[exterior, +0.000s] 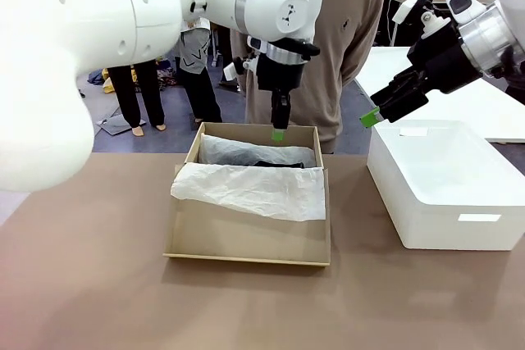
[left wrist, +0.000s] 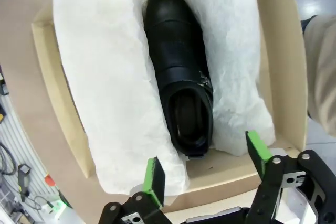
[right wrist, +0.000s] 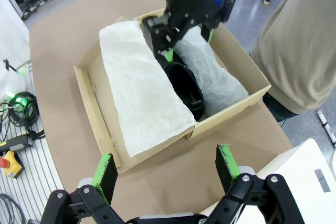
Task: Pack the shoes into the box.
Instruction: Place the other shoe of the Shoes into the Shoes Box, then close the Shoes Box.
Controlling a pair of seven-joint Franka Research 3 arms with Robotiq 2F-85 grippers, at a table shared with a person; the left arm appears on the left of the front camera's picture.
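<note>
One glossy black shoe [left wrist: 178, 72] with a side buckle lies in the tan cardboard box [left wrist: 281, 51], between two folds of white tissue paper [left wrist: 100, 77]. My left gripper [left wrist: 206, 166] is open just above the shoe's heel end, with nothing between its green pads. From the front, the left gripper [exterior: 279, 131] hangs over the far edge of the box [exterior: 246, 239], and a dark strip of shoe [exterior: 279, 164] shows behind the tissue [exterior: 246, 190]. My right gripper [exterior: 373, 116] is open and empty, up in the air to the right of the box. The right wrist view looks past the right gripper [right wrist: 166, 166] at the box [right wrist: 226, 115], the shoe [right wrist: 186, 85] and the left gripper [right wrist: 173, 32].
A larger white box [exterior: 443, 202] stands on the table to the right of the cardboard box. A person [exterior: 353, 38] in a beige top stands at the far side, right behind the box. Bare brown tabletop [exterior: 98, 284] lies to the left and front.
</note>
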